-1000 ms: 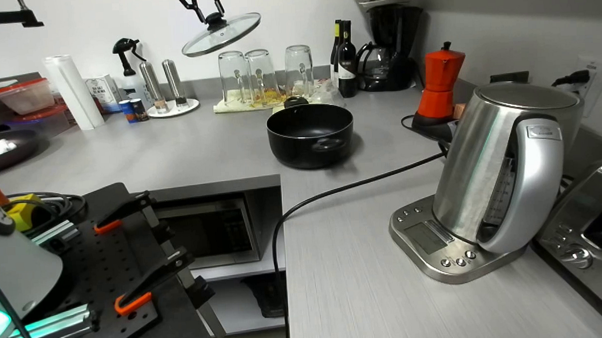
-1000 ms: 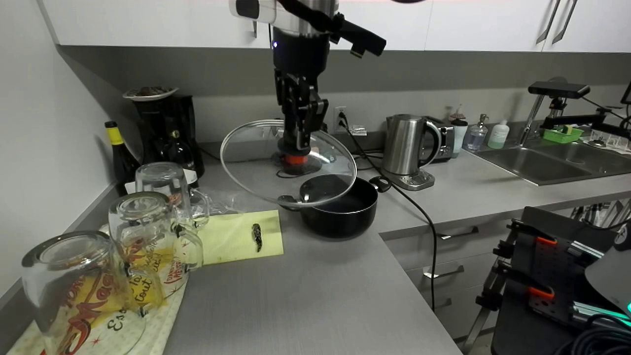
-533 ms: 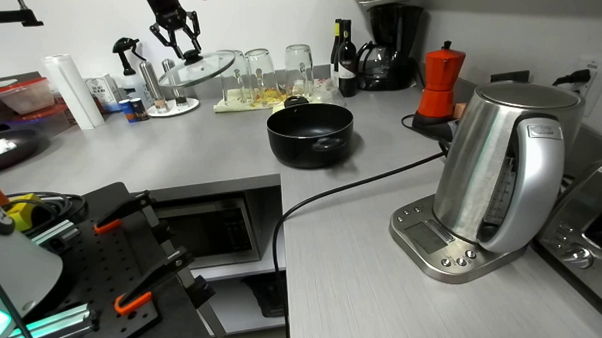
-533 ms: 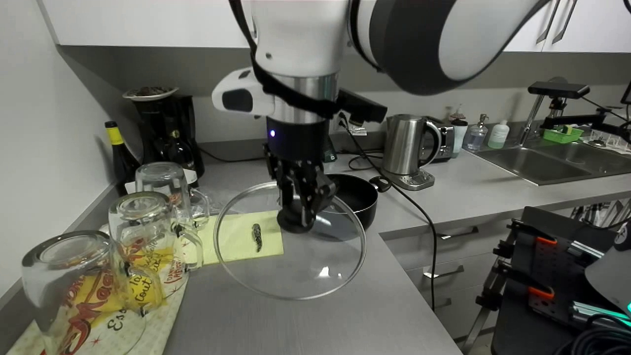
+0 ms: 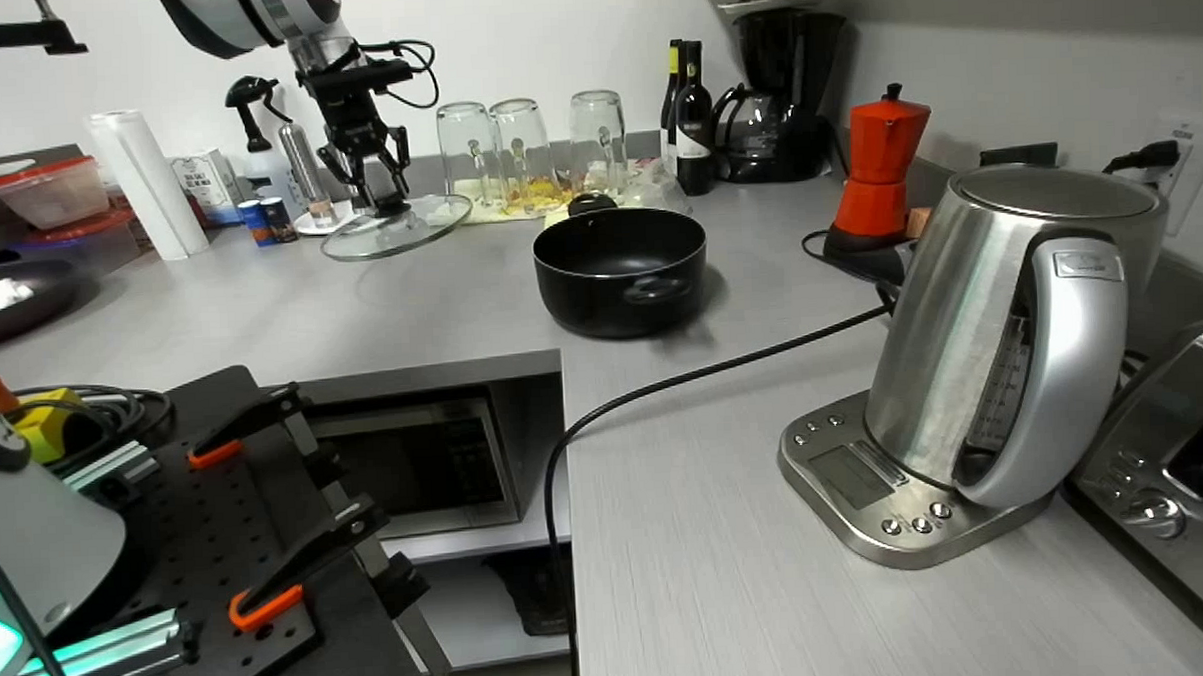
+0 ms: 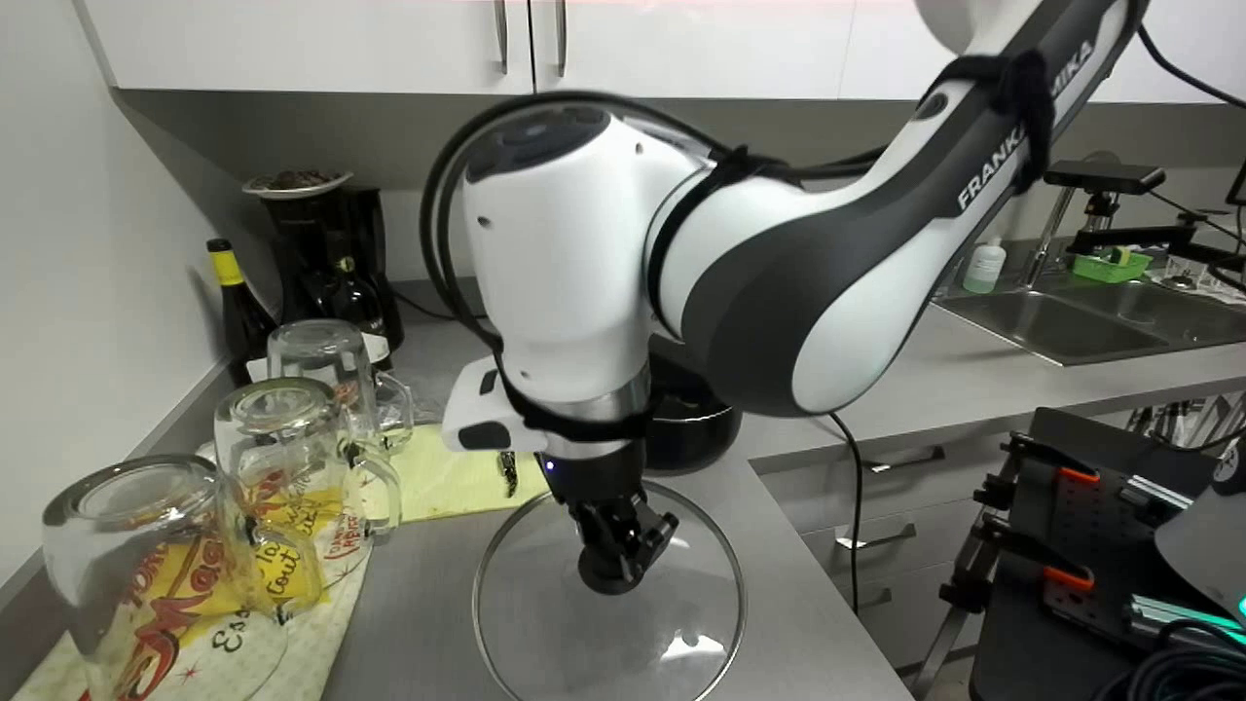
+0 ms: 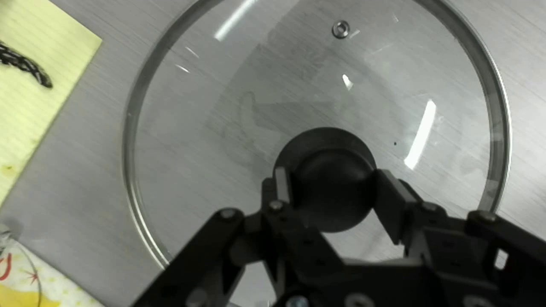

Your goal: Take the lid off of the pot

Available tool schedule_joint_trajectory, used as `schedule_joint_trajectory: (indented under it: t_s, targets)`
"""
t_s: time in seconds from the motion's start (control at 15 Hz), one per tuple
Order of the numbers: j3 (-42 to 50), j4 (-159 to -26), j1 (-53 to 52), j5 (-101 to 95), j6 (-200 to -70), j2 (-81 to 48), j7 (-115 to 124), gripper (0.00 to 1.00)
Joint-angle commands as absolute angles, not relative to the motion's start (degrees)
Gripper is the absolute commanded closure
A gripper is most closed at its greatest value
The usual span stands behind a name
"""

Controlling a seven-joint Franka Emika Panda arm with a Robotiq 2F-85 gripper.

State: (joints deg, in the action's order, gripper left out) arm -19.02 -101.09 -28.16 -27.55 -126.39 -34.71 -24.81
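Observation:
The glass lid with its metal rim is down at or just above the grey counter, left of the pot in an exterior view; I cannot tell whether it touches. The lid also shows in an exterior view and fills much of the wrist view. My gripper has its fingers shut on the dark knob, one finger on each side in the wrist view. The black pot stands uncovered on the counter. In an exterior view the arm partly hides the pot.
Upturned glass mugs stand on a patterned cloth by the wall, with a yellow sheet beside them. Metal grinders and a paper roll stand behind the lid. The steel kettle and its cable are right of the pot.
My gripper has carried the lid away from above the pot's side and lowered it towards the counter, holding the knob throughout. The lid has levelled out. The pot has not moved.

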Motion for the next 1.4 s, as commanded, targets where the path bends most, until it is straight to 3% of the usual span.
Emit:
schedule_joint_trajectory:
  t_s: [0.0,1.13,1.2,1.33]
  targets:
    - [-17.8,-96.0,-30.06,-28.57,-127.14,-40.45,-23.99,0.75]
    - [-14.53,-85.71,-33.56,-28.47,-129.38,-50.36,-22.49,0.75]
    - [-14.52,-85.43,-33.55,-28.37,-129.24,-50.54,-22.48,0.51]
    - [-14.52,-85.07,-33.54,-28.27,-129.16,-50.72,-22.51,0.38]
